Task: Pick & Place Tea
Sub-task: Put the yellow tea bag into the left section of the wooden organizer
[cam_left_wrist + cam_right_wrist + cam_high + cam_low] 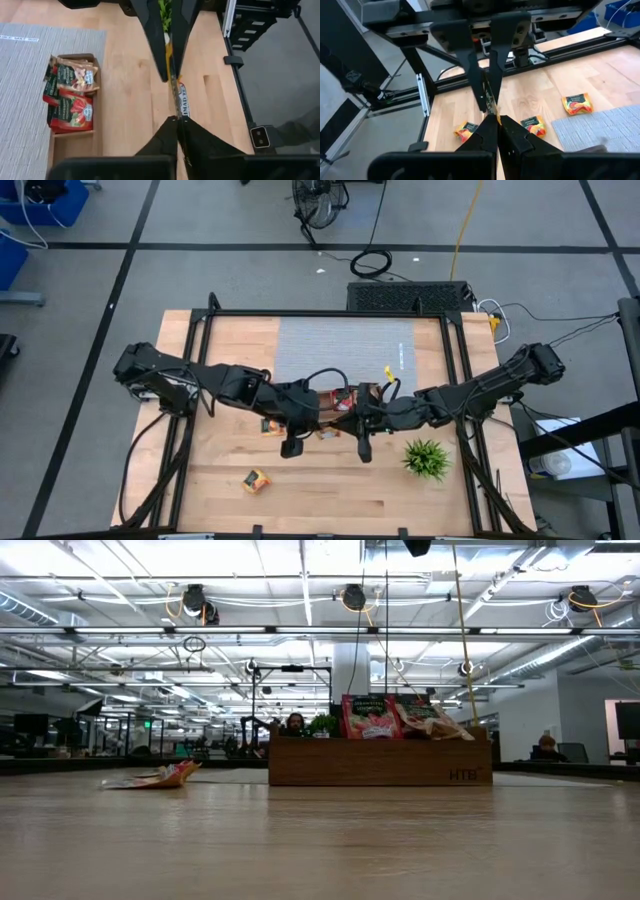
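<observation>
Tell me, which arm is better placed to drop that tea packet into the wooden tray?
Probably left: both grippers pinch the sachet, but the left gripper faces the tray and its empty compartment; the right gripper faces away.

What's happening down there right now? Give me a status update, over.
Left gripper and right gripper both shut on one tea sachet, held edge-on between them above the table. Other loose sachets lie on the wood. Nothing in the way.
</observation>
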You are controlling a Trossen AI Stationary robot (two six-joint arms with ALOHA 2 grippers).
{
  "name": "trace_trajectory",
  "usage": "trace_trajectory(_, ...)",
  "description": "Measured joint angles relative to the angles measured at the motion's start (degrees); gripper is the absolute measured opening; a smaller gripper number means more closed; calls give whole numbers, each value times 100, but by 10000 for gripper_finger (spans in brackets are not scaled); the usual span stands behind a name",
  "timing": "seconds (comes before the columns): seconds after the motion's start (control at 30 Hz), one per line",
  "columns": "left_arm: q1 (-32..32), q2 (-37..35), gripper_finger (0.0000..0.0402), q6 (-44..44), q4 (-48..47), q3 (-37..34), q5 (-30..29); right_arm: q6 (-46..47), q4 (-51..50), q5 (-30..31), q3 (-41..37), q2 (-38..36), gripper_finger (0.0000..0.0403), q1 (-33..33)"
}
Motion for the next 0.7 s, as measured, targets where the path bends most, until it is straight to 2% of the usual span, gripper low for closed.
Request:
trace_trajectory(0.27, 0, 7, 5, 145, -26, 0, -121, -218, -118, -269, 0, -5, 9, -2)
trace_trajectory(0.4, 52, 7, 4, 284, -69, 0, -151, -159, -781, -362, -9, -328, 62, 22)
trace_trajectory(0.57, 232, 5, 3, 537, -337, 0, 16, -105, -2025, -72, -9, -873, 150, 97)
trace_trajectory(0.7, 436, 3, 2, 776, -264, -129, 155, -186, -2042, -71, -9, -1294, 192, 160)
